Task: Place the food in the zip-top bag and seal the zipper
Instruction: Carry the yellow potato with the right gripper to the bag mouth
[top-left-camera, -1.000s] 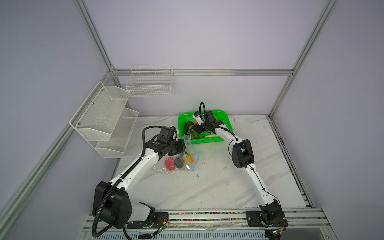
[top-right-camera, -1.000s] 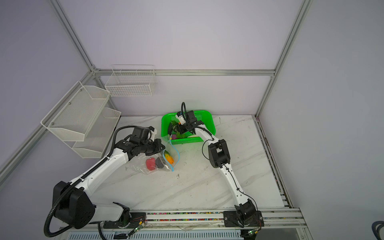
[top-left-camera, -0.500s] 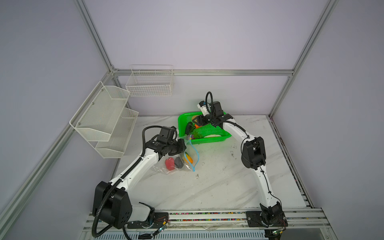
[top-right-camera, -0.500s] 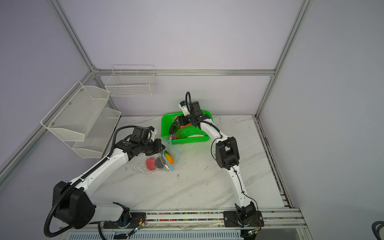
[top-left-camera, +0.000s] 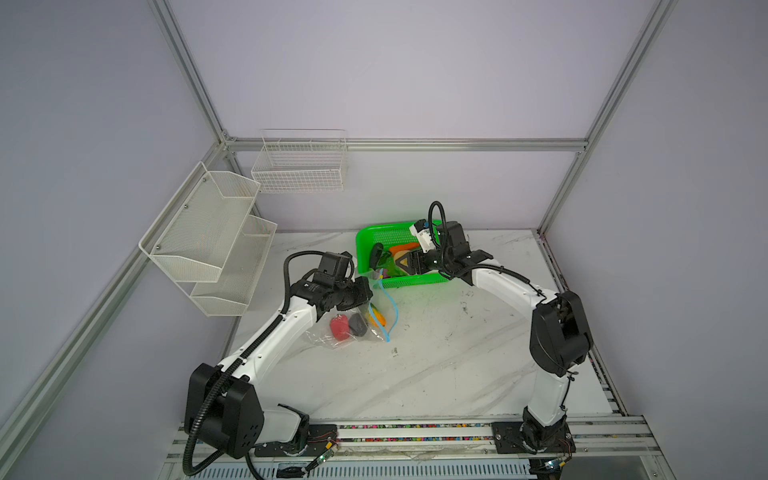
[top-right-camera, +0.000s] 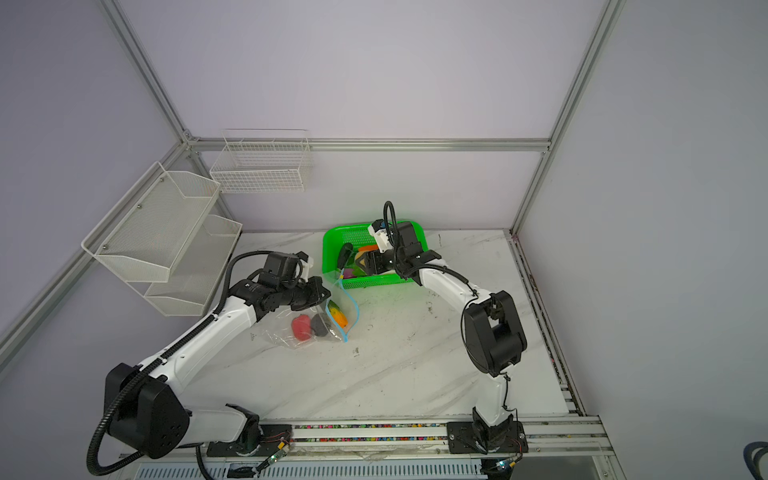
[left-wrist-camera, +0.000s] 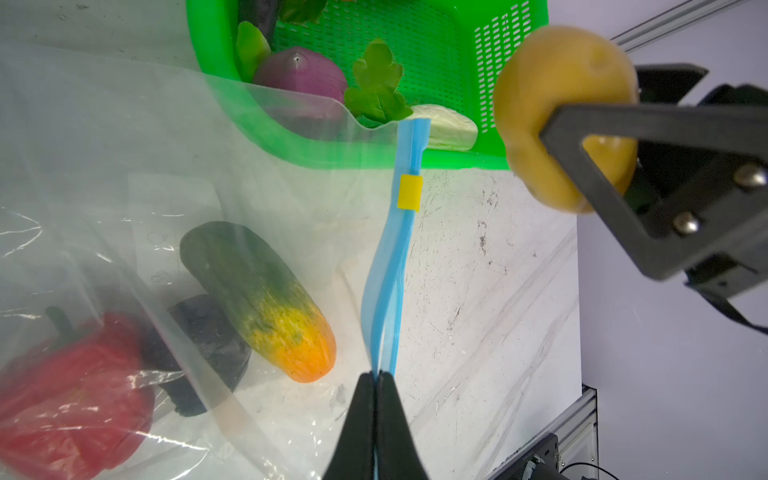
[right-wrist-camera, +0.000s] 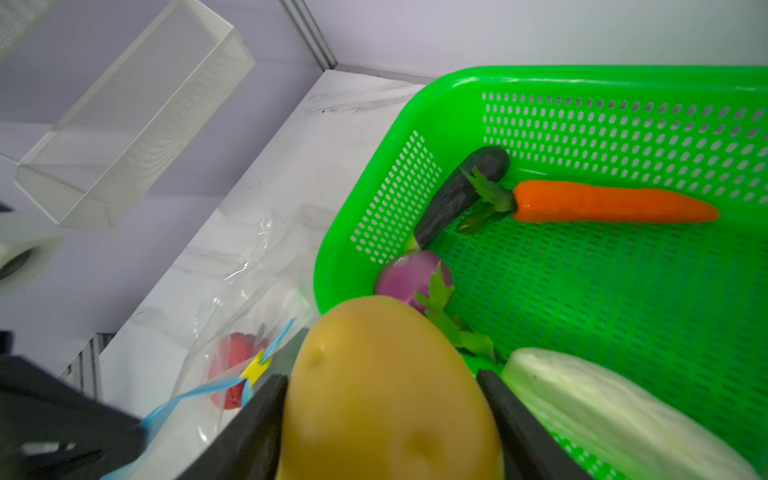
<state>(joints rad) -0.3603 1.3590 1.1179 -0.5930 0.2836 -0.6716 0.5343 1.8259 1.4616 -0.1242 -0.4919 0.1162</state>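
The right pincer (right-wrist-camera: 380, 376) clamps the yellow potato (right-wrist-camera: 390, 399).

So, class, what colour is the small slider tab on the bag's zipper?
Yellow. The slider tab shows best in the left wrist view.

The right gripper (top-left-camera: 398, 264), low at the left side of the green basket (top-left-camera: 376, 235) 1 second ago, lifts and draws slightly right, gripping the yellow potato (left-wrist-camera: 557, 104). The right elbow (top-left-camera: 559, 328) swings right and nearer.
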